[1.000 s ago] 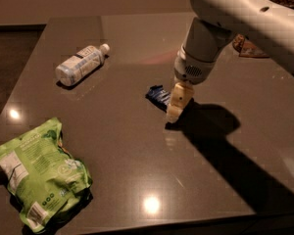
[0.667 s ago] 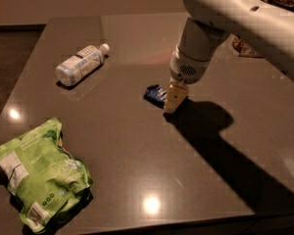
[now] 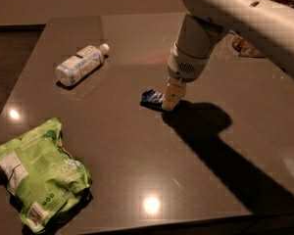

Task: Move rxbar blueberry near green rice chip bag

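Fingers [image 3: 169, 96] pinch rxbar blueberry [image 3: 150, 98] on glossy brown table [image 3: 137, 146], dim room; green rice chip bag [image 3: 36, 180] well apart.

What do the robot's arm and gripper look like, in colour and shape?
The arm is a smooth, rounded white shell with a few small dark holes. Its wrist is a thick white cylinder with a dotted vent patch. The gripper, down beside the rxbar blueberry, is small, blocky and pale yellow. No cables show.
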{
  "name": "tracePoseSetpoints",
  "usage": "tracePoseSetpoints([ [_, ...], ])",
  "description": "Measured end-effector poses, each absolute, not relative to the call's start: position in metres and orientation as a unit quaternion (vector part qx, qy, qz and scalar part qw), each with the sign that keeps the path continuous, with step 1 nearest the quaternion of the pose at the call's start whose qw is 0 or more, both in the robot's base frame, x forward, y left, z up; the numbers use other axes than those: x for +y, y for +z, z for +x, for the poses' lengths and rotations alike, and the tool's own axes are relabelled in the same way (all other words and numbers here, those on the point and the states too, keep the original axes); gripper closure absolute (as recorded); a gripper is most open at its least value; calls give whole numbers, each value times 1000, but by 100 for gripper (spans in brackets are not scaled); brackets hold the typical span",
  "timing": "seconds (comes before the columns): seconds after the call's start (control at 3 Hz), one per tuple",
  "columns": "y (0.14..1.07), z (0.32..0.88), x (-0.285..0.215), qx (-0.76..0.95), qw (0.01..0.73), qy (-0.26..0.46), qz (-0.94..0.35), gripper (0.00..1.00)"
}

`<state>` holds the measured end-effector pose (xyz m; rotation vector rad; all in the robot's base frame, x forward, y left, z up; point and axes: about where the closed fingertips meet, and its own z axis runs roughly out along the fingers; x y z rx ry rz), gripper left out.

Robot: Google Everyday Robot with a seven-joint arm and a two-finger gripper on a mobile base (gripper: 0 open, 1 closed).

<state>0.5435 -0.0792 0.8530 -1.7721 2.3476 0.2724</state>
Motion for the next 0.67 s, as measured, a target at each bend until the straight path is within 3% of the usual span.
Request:
tracePoseSetpoints([
  [0.67,892,485,-20,729,125,145,-657,100],
])
